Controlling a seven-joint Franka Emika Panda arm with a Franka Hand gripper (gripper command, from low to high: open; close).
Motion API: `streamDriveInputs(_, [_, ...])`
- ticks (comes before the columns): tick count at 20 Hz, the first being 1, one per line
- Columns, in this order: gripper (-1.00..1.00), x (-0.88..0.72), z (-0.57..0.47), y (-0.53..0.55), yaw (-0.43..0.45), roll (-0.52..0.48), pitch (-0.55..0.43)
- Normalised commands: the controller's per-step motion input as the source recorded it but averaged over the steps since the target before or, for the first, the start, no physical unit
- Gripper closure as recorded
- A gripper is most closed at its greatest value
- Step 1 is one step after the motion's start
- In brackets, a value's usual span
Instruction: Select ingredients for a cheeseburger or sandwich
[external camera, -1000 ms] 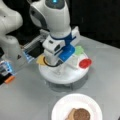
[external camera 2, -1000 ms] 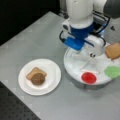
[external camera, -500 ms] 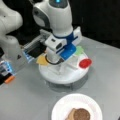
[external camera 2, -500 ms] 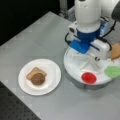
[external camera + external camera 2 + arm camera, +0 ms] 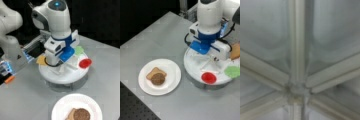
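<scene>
We see the arm has lowered its gripper [image 5: 206,53] onto the white divided tray [image 5: 195,72], near the tomato disc [image 5: 209,77]. Its opening we cannot tell. The patty [image 5: 158,78] lies on toast [image 5: 153,72] on the plate [image 5: 173,75].

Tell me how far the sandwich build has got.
Done: a toast square lies on the paper plate with the patty on top. In hand: nothing visible; the hand itself is lowered over the white divided tray. Left: tomato disc, lettuce, cheese and second toast sit on the tray.
</scene>
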Motion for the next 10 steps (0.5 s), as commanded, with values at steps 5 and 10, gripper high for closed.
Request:
streamDriveInputs(5, [-1.0, -0.36, -0.15, 0.05, 0.226, -0.122, -0.235])
streamDriveInputs(10, [-1.0, -0.35, -0.15, 0.1, 0.172, -0.081, -0.251])
